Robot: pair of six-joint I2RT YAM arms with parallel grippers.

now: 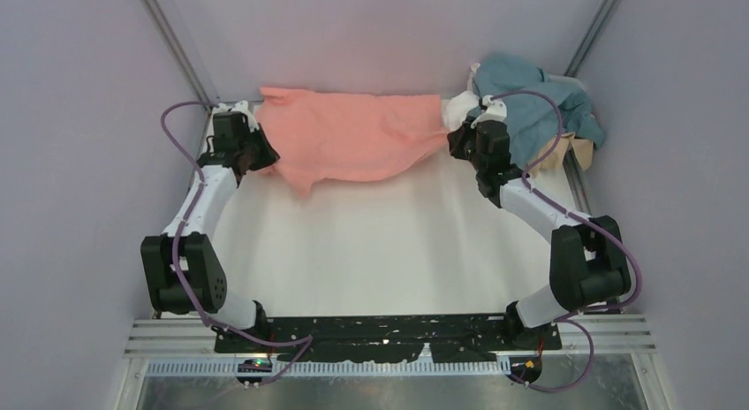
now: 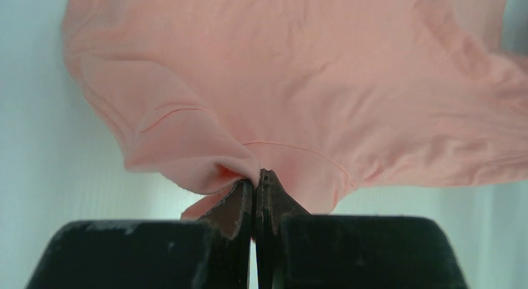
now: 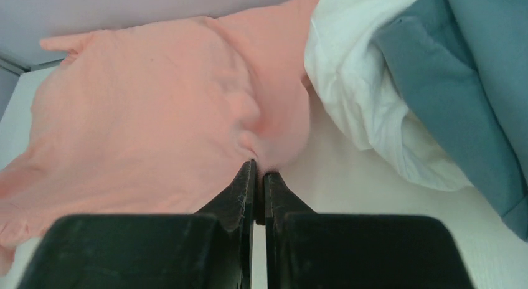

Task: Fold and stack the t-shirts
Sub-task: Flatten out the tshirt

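Note:
The salmon-pink t-shirt (image 1: pixel 353 136) is stretched across the far part of the table between my two grippers. My left gripper (image 1: pixel 265 158) is shut on its left edge; in the left wrist view the cloth (image 2: pixel 299 77) bunches at the closed gripper (image 2: pixel 257 177). My right gripper (image 1: pixel 452 140) is shut on its right edge, and the right wrist view shows the pink cloth (image 3: pixel 143 121) pinched at the closed gripper (image 3: pixel 258 170). The teal-blue t-shirt (image 1: pixel 539 105) and white t-shirt (image 1: pixel 459 105) lie heaped at the far right. A tan t-shirt (image 1: pixel 574 149) peeks from under the teal one.
The white table (image 1: pixel 380 242) spreads in front of the pink shirt. Grey walls close in on the left, right and back. The heap of shirts (image 3: pixel 405 83) lies just right of my right gripper.

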